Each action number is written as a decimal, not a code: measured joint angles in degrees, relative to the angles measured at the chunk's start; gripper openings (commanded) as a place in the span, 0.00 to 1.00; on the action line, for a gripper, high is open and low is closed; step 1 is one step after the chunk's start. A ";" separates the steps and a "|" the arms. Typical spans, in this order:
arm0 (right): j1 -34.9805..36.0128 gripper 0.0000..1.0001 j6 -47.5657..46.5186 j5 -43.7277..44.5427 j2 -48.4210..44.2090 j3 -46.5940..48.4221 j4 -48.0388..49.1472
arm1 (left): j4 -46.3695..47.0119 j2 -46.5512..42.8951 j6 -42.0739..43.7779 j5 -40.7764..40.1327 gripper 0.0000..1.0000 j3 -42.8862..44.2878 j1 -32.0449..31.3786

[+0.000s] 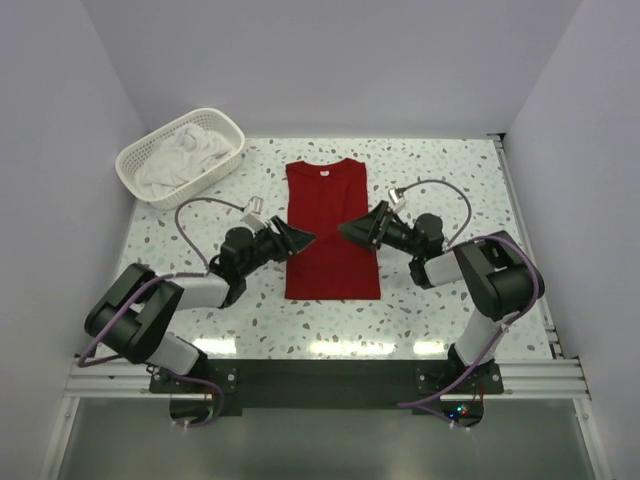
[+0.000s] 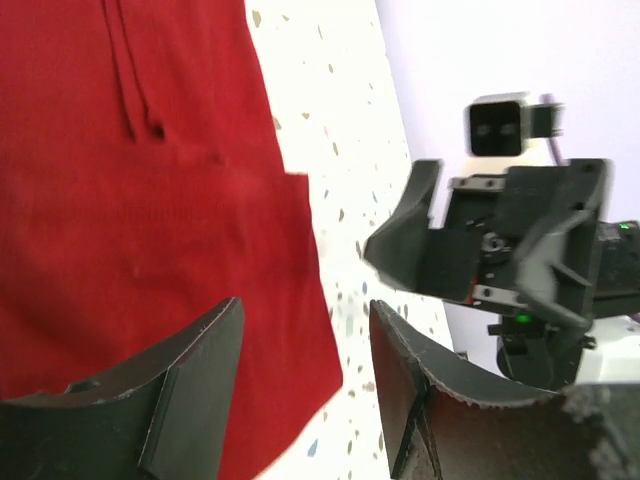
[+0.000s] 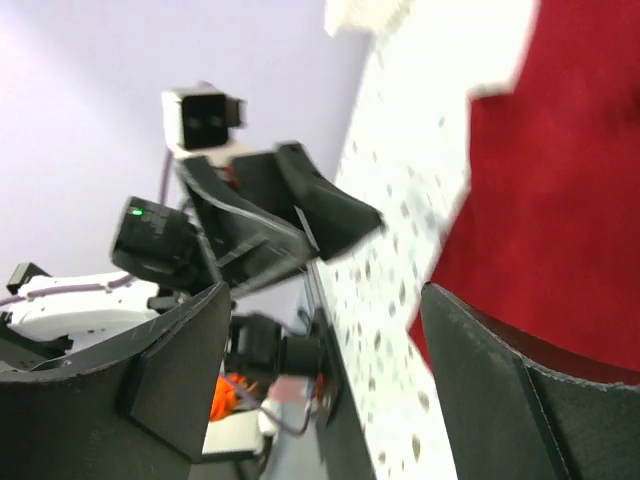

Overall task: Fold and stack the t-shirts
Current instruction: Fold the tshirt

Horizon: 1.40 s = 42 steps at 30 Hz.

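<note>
The deep red t-shirt (image 1: 330, 230) lies flat in the middle of the table as a long rectangle, sleeves folded in, neck label at the far end. My left gripper (image 1: 300, 240) is open and empty at the shirt's left edge, about halfway down. My right gripper (image 1: 352, 229) is open and empty at the shirt's right edge, facing the left one. In the left wrist view the red cloth (image 2: 150, 200) fills the left side beneath the open jaws. In the right wrist view the red shirt (image 3: 560, 200) shows at right. White t-shirts (image 1: 185, 155) lie crumpled in the basket.
A white plastic lattice basket (image 1: 222, 122) stands at the table's far left corner. The speckled table (image 1: 440, 190) has a metal rail along its right edge. Purple-grey walls close in on three sides.
</note>
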 measured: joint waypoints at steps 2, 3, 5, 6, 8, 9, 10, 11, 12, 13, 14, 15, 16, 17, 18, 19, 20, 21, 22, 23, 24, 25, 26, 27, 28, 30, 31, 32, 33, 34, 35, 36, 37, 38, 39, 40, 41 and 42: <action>-0.46 0.80 -0.90 0.11 -0.22 4.26 -0.92 | 0.85 3.85 0.02 1.18 0.58 3.72 1.29; -0.85 0.80 -1.05 0.09 -0.04 6.23 -1.29 | 1.49 6.01 0.04 1.95 0.58 5.33 1.86; -1.84 0.80 -0.92 0.00 1.70 9.97 -1.09 | 2.16 10.60 0.02 3.08 0.58 8.15 2.80; -2.23 0.80 -0.76 0.00 2.91 11.08 -0.94 | 2.27 12.70 0.02 3.67 0.58 9.33 3.26; -3.30 0.80 -0.42 0.09 6.60 13.42 -0.35 | 2.49 16.61 0.02 4.59 0.57 11.43 4.17; -3.87 0.80 -0.31 0.07 8.55 14.14 -0.37 | 2.60 18.34 0.02 5.18 0.57 12.31 4.68; -4.42 0.80 -0.20 0.09 10.43 14.58 -0.44 | 2.75 19.93 0.02 5.49 0.57 13.07 5.18; -4.98 0.80 -0.20 0.13 12.28 14.88 -0.50 | 3.08 21.16 -0.02 5.73 0.56 13.60 5.64; -5.51 0.80 -0.20 0.15 13.99 15.06 -0.57 | 3.48 22.62 -0.11 6.08 0.56 14.14 6.16; -6.01 0.80 -0.22 0.20 15.72 15.15 -0.59 | 3.98 23.98 -0.17 6.36 0.56 14.47 6.73; -6.49 0.79 -0.24 0.24 17.25 15.19 -0.61 | 4.46 25.24 -0.22 6.62 0.56 14.71 7.28; -6.86 0.79 -0.26 0.26 18.34 15.19 -0.76 | 4.92 26.40 -0.28 6.88 0.55 14.78 7.85; -7.26 0.79 -0.31 0.31 19.47 15.19 -1.18 | 5.22 27.36 -0.48 7.10 0.55 14.78 8.35; -7.67 0.79 -0.50 0.35 20.35 15.19 -1.57 | 6.10 28.24 -0.76 7.54 0.55 14.78 8.81; -8.04 0.79 -0.72 0.37 20.98 15.17 -1.99 | 7.13 28.79 -1.03 7.98 0.55 14.78 9.16; -8.37 0.79 -0.68 0.35 21.22 15.17 -2.38 | 7.74 29.03 -1.42 8.20 0.55 14.71 9.42; -8.57 0.79 -0.94 0.37 21.20 15.17 -2.54 | 8.24 29.14 -1.81 8.31 0.55 14.58 9.66; -8.72 0.79 -1.20 0.35 21.16 15.17 -2.58 | 8.87 29.16 -2.16 8.41 0.55 14.25 9.86; -8.85 0.79 -1.31 0.35 21.16 15.17 -2.84 | 9.38 29.16 -2.34 8.46 0.55 13.75 10.05; -8.90 0.79 -1.57 0.33 20.96 15.17 -3.21 | 9.99 29.16 -2.80 8.44 0.55 13.14 10.25; -8.92 0.79 -2.10 0.37 20.44 15.17 -4.22 | 10.45 29.07 -3.21 8.46 0.55 12.57 10.43; -8.96 0.79 -2.80 0.42 19.61 15.10 -5.62 | 10.64 28.76 -3.43 8.46 0.55 12.02 10.58; -9.01 0.80 -3.78 0.50 18.60 15.04 -7.37 | 10.54 28.33 -3.54 8.46 0.55 11.65 10.67; -9.05 0.80 -5.01 0.63 17.20 15.04 -9.53 | 10.01 27.54 -3.61 8.46 0.56 11.30 10.78; -9.09 0.80 -6.29 1.03 15.41 15.02 -12.31 | 9.01 26.60 -3.58 8.44 0.57 11.15 10.88; -9.14 0.80 -10.10 1.68 10.62 15.04 -18.40 | 6.08 23.91 -2.91 8.52 0.61 11.28 11.02; -9.14 0.80 -12.35 2.14 7.50 15.17 -22.58 | 4.46 22.58 -2.40 8.66 0.62 11.56 11.08; -9.14 0.81 -15.41 2.86 4.04 15.52 -27.19 | 2.27 20.90 -1.49 8.76 0.64 12.09 11.08; -9.09 0.81 -18.43 3.91 0.57 16.46 -32.89 | -0.22 19.08 -0.39 8.90 0.65 12.87 11.13; -8.96 0.81 -21.55 5.22 -2.82 17.68 -38.25 | -2.86 17.07 0.50 8.92 0.66 13.77 11.13; -8.76 0.82 -24.85 6.60 -5.95 19.10 -43.98 | -5.25 14.97 1.66 8.87 0.67 14.60 11.13; -8.50 0.82 -28.00 8.44 -8.83 20.72 -49.66 | -8.52 12.72 3.13 8.68 0.68 15.61 11.10; -8.11 0.82 -30.97 10.75 -11.67 22.16 -54.86 | -12.28 10.40 4.66 8.31 0.69 16.79 10.82; -7.63 0.82 -33.88 12.59 -14.32 23.28 -59.91 | -15.19 8.63 6.10 7.69 0.70 17.75 10.62; -7.06 0.82 -36.28 14.27 -16.81 24.04 -64.35 | -19.06 6.47 7.87 6.45 0.70 18.95 10.14; -6.45 0.82 -38.07 15.96 -18.73 24.46 -67.78 | -23.21 4.44 9.46 5.03 0.71 20.15 9.31; -5.53 0.82 -40.22 18.38 -20.85 24.65 -71.95 | -27.19 2.62 11.19 3.06 0.71 21.24 8.26; -4.42 0.82 -42.16 20.57 -22.75 24.76 -76.26 | -32.13 0.98 13.18 0.42 0.72 22.67 6.64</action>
